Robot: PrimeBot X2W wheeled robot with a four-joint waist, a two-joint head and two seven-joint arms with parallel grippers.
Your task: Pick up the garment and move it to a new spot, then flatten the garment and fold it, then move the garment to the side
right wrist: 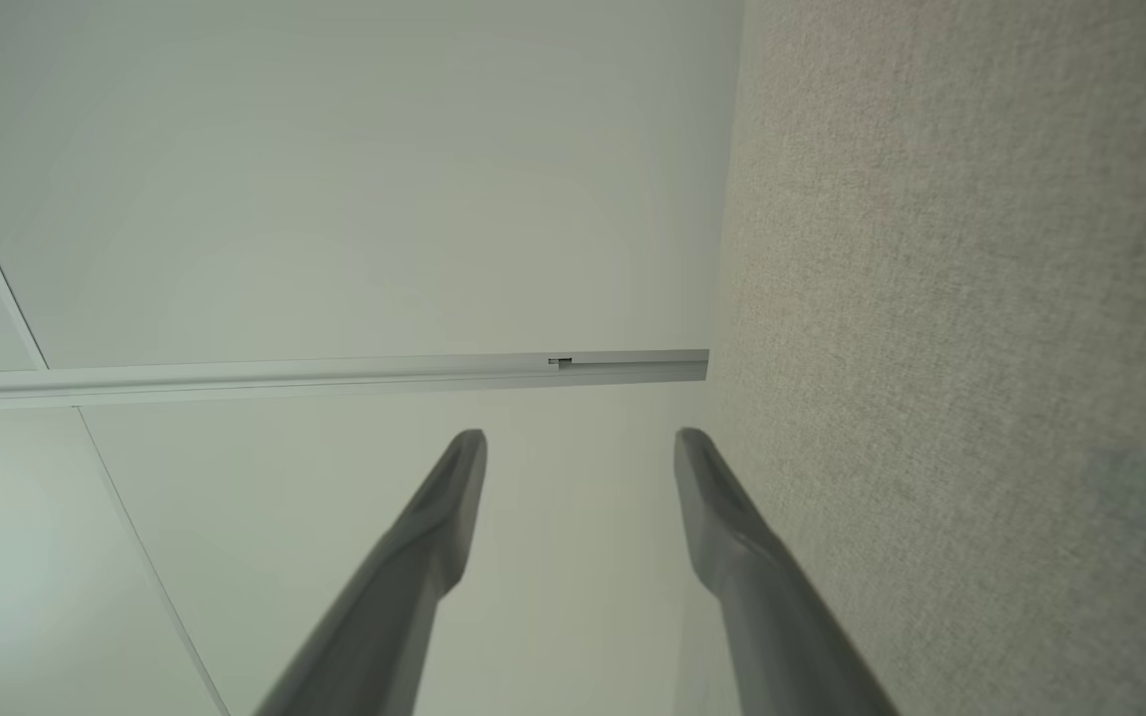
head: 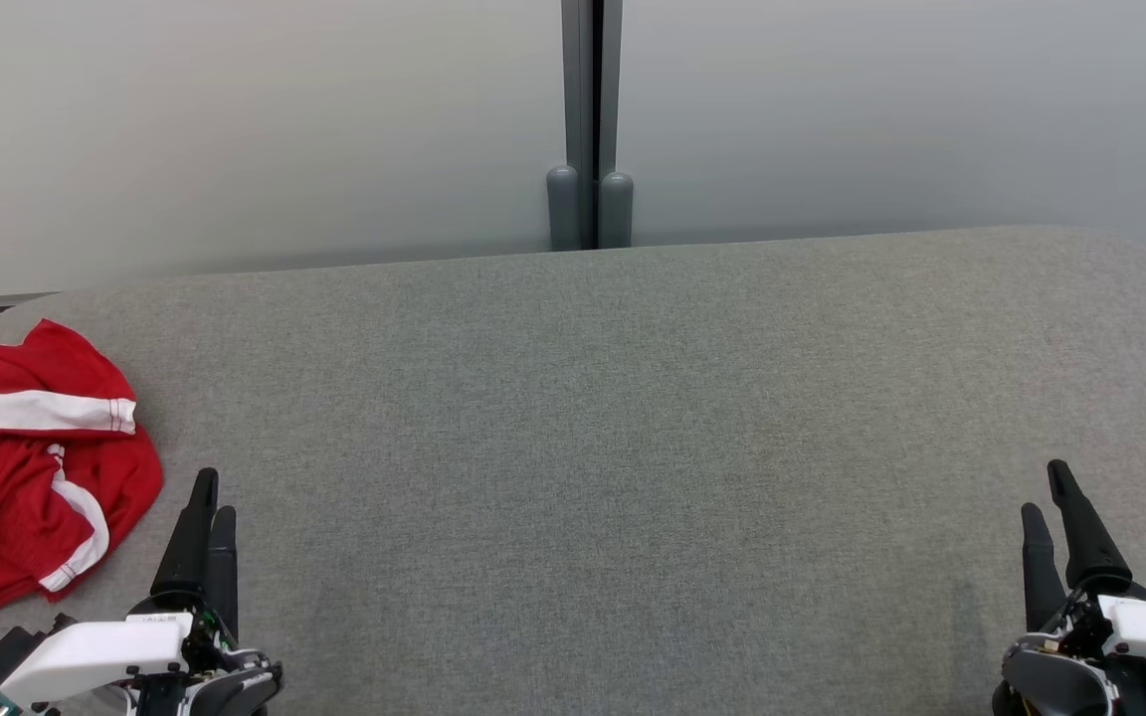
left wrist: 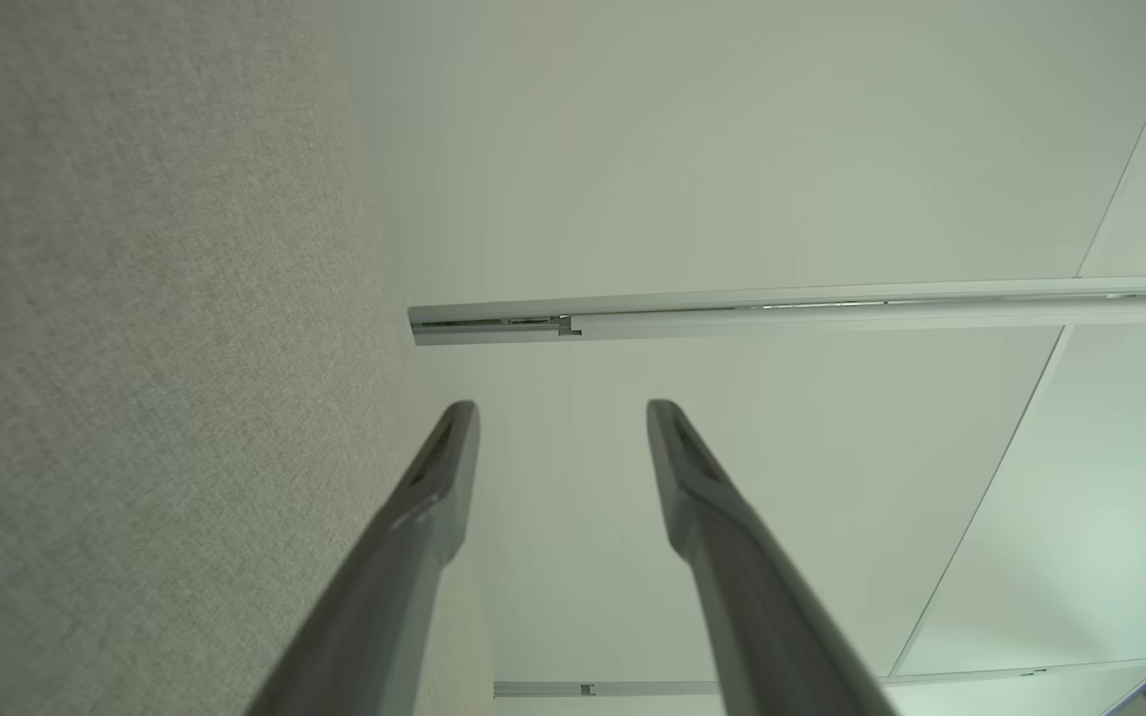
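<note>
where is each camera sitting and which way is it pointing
Head view: on the robot's head, looking forward and down over the grey table, red garment at its left edge; left gripper and right gripper show at the lower corners.
Left wrist view: on the left wrist, looking along its open fingers over the table toward the pale wall.
Right wrist view: on the right wrist, facing the same way past its open fingers.
Shared: all three catch the table, wall and grey post.
</note>
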